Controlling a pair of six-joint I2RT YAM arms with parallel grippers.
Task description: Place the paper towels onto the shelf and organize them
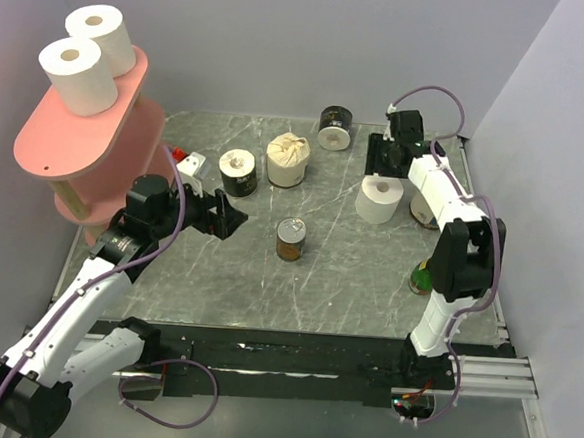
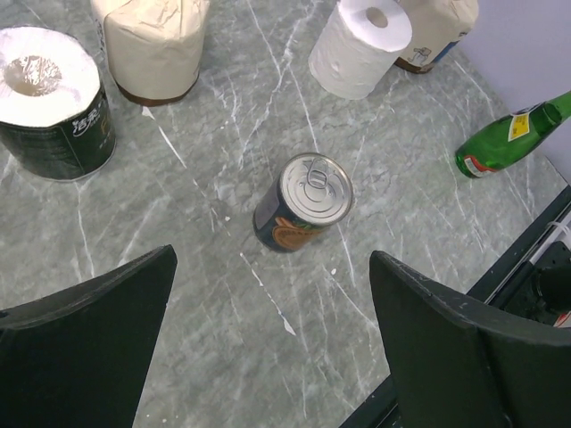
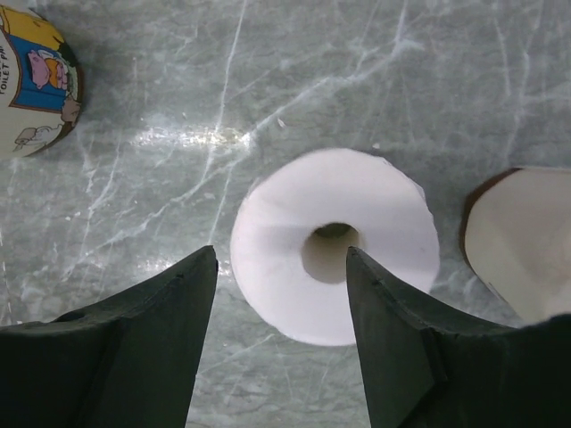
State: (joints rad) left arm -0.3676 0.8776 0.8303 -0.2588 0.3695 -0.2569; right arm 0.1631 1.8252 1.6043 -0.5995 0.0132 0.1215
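Observation:
The pink shelf (image 1: 71, 148) stands at the far left with two white paper towels (image 1: 78, 76) (image 1: 104, 37) on its top board. On the table stand a black-wrapped roll (image 1: 237, 172) (image 2: 49, 107), a cream-wrapped roll (image 1: 287, 160) (image 2: 152, 45), another black-wrapped roll (image 1: 335, 128), a white roll (image 1: 380, 199) (image 3: 335, 241) (image 2: 361, 45) and a second cream-wrapped roll (image 3: 522, 241) (image 2: 437, 27). My right gripper (image 3: 281, 263) (image 1: 379, 173) is open over the white roll, one fingertip at its core and the other outside its wall. My left gripper (image 2: 272, 267) (image 1: 222, 216) hangs open and empty.
A small brown tin can (image 1: 290, 240) (image 2: 303, 201) stands mid-table ahead of the left gripper. A green bottle (image 1: 423, 276) (image 2: 508, 134) lies by the right arm. A red-and-white object (image 1: 189, 160) sits beside the shelf. A cartoon-printed wrapped roll (image 3: 31, 80) shows at the right wrist view's top left.

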